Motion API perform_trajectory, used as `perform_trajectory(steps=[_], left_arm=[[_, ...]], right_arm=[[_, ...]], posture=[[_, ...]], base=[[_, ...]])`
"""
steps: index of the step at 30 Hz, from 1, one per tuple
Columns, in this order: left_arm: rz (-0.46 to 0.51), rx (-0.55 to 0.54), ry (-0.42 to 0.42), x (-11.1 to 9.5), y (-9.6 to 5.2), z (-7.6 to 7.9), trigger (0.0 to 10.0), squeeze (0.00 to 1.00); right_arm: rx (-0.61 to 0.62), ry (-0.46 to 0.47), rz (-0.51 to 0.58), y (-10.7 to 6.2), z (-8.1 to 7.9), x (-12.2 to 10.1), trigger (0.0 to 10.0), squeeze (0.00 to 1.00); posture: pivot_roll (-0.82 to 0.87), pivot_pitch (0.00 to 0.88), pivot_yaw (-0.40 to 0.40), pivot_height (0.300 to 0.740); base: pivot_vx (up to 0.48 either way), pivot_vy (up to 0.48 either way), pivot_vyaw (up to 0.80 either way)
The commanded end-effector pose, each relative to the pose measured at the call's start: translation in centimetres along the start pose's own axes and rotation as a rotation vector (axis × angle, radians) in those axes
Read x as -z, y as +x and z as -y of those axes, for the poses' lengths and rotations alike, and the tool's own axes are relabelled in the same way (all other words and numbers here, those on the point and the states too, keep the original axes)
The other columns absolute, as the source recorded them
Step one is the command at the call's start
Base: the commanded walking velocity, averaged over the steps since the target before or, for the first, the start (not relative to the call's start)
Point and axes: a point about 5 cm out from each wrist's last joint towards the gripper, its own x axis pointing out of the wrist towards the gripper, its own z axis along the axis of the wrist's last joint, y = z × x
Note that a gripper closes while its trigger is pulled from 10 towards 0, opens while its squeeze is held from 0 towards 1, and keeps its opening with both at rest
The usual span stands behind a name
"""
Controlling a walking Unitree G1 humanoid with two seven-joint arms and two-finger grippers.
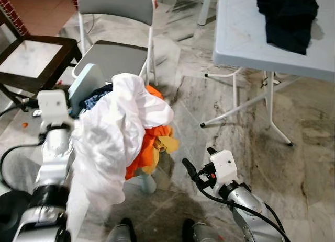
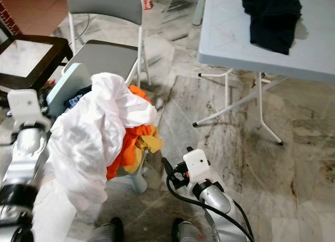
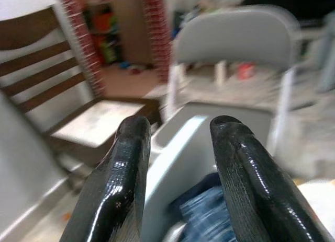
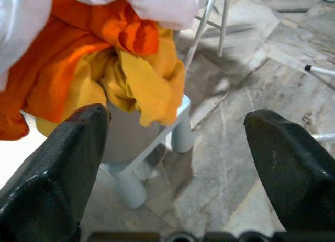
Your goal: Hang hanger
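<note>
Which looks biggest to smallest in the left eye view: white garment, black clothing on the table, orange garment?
1. white garment, though it is nearest the camera
2. black clothing on the table
3. orange garment, mostly hidden, so unsure

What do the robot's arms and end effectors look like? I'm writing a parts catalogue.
Both arms are silver metal with black joint bands and white boxy wrist housings. The right end effector has two long glossy black fingers and a looping black cable; the left end effector has matching fingers.

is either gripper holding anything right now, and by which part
Nothing is held. The right gripper has its jaws wide apart near the orange and yellow clothes; the left gripper jaws are parted, with nothing between them.
</note>
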Motion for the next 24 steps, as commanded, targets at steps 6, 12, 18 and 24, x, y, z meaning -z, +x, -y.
perform_trajectory(steps=[6,12,18,24], left_arm=[[-0.095,0.158,-0.084,0.9,0.2,4.6,10.0,1.00],[-0.100,0.259,-0.136,0.5,-0.2,7.4,10.0,1.00],[-0.072,0.295,-0.147,-0.1,-0.6,8.6,10.0,1.00],[0.083,0.184,-0.102,-2.1,-0.5,7.3,10.0,1.00]], right_arm=[[0.010,0.004,-0.023,-0.6,0.0,0.6,10.0,0.00],[0.027,0.005,-0.031,-1.2,0.2,0.8,10.0,0.00],[0.027,0.005,-0.032,-1.2,0.0,0.8,10.0,0.00],[0.019,0.004,-0.029,-0.9,-0.1,0.7,10.0,0.00]], posture=[[-0.07,0.257,-0.006,0.740],[-0.09,0.258,0.003,0.740],[-0.09,0.258,0.008,0.740],[-0.07,0.257,0.001,0.740]], base=[[0.000,0.000,0.00],[0.000,0.000,0.00],[0.000,0.000,0.00],[0.000,0.000,0.00]])
